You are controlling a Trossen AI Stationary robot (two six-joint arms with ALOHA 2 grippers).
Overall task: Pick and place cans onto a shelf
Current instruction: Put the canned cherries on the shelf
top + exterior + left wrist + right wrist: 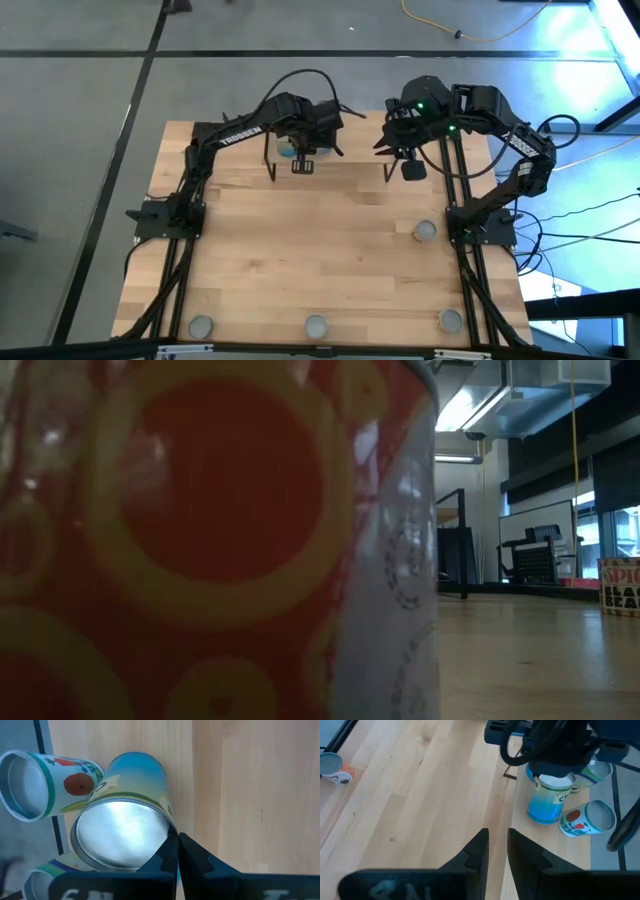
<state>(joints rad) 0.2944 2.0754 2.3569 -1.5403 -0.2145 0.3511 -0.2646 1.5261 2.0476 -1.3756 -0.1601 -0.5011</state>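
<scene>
A blue can (125,820) with a silver top stands upright on the light-wood shelf (555,850) at the table's far edge. It also shows in the right wrist view (547,802). My left gripper (178,851) is shut just above it, its tips at one side of the can's top rim; it also shows in the high view (302,160). Beside the blue can, a tomato-labelled can (585,822) stands upright on the shelf, and another can (594,772) stands behind it. My right gripper (498,845) hangs empty over the table right of the shelf, its fingers nearly together. My left gripper comes from above, pointing down, with its shut fingertips at the blue can's top rim (169,827). I cannot tell whether they touch it. The can stands upright on the shelf board.
Loose cans stand on the table: one at the right (425,231) and three along the near edge (201,325), (316,325), (450,320). An orange can with yellow rings (200,540) fills most of the low view. The shelf's black legs (271,165) stand on the table.
</scene>
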